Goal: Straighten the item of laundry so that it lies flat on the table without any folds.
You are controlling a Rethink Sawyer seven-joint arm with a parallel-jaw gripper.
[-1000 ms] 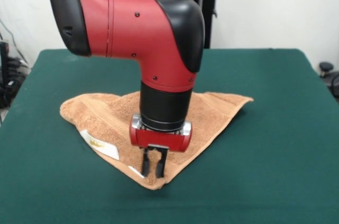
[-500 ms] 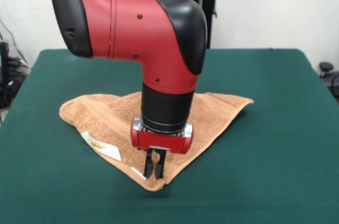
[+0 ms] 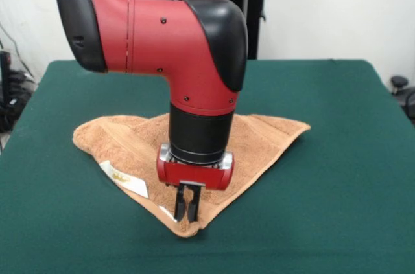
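Front view: jaws pinch the folded towel (image 3: pixel 130 141) corner; white tag (image 3: pixel 123 178) writing is unreadable.

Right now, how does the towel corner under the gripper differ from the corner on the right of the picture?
The towel has a near corner pinched between the shut gripper's fingers; the right corner lies free, away from the arm. The near corner has a white tag along its edge; the right one shows none. Both are pointed tips on the green table.
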